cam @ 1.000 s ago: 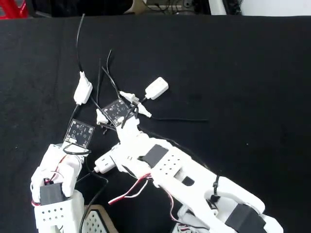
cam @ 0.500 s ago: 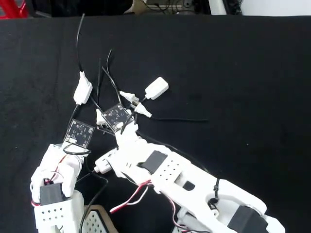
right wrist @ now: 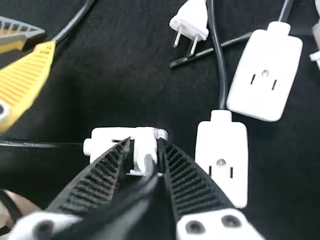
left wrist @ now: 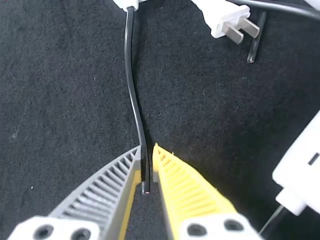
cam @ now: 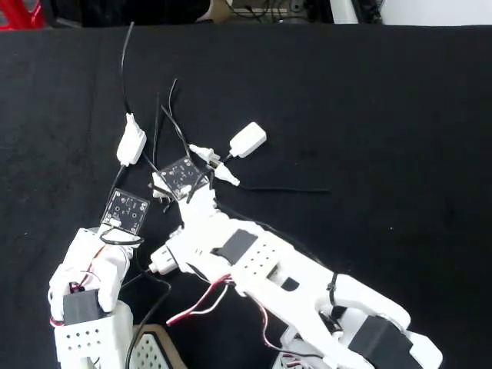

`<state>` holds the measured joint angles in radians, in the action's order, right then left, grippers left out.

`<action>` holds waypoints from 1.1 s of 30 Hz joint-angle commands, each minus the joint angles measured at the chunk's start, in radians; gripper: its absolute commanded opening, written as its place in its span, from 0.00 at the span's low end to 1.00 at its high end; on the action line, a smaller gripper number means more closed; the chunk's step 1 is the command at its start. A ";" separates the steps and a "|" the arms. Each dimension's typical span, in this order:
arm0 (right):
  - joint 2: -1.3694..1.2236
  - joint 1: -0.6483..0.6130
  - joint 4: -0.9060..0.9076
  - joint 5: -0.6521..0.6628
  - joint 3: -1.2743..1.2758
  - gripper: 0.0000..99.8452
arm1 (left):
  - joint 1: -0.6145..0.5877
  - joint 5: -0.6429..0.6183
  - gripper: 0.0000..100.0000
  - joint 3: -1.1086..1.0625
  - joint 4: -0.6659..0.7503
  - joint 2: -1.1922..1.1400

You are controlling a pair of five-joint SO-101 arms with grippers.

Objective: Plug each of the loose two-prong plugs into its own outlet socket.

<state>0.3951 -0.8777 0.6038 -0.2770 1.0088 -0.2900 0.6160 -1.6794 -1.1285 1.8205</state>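
My right gripper (right wrist: 145, 142) is clamped on a white plug (right wrist: 107, 137), pinching its body between the black ribbed fingers; I cannot see its prongs from here. My left gripper (left wrist: 146, 149) is closed on a thin black cord (left wrist: 132, 95), well back from the white piece it runs into. A second plug (right wrist: 190, 22) lies loose on the black cloth (cam: 369, 115) with both prongs bare. Three white sockets lie face up: one under my held plug, the near socket (right wrist: 221, 160) just beside it, and the far socket (right wrist: 265, 75) beyond it.

I judge all these parts light and hard. The smooth plastic could slip or twist in the fingers, and a socket would likely slide on the cloth under a push rather than accept the prongs. The cord is limp and gives little control over its end. So the plug wants holding on its body, close behind the prongs, and the socket wants pinning by its housing or by the cord right at its neck.
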 commanded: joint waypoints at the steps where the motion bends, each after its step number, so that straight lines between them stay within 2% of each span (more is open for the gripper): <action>1: -0.021 0.025 0.057 0.000 -0.013 0.01 | -0.013 0.005 0.05 -0.019 0.017 0.005; 13: -0.028 0.025 0.107 -0.014 -0.008 0.01 | -0.013 0.005 0.05 -0.019 0.017 0.005; 23: -0.030 0.017 0.023 -0.020 0.039 0.02 | -0.005 0.003 0.05 -0.018 0.015 0.005; 26: -0.022 0.017 0.028 0.028 0.036 0.02 | 0.021 0.003 0.05 -0.012 0.009 0.005; 29: -0.019 0.017 0.031 0.049 0.027 0.07 | 0.059 0.005 0.06 0.013 -0.008 0.005; 33: 0.024 0.017 0.103 0.055 -0.013 0.21 | 0.117 0.005 0.16 0.084 -0.114 0.005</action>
<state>0.3767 -0.8700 0.6421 -0.2340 1.0426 -0.2317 0.6145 -1.6717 -1.1699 1.8205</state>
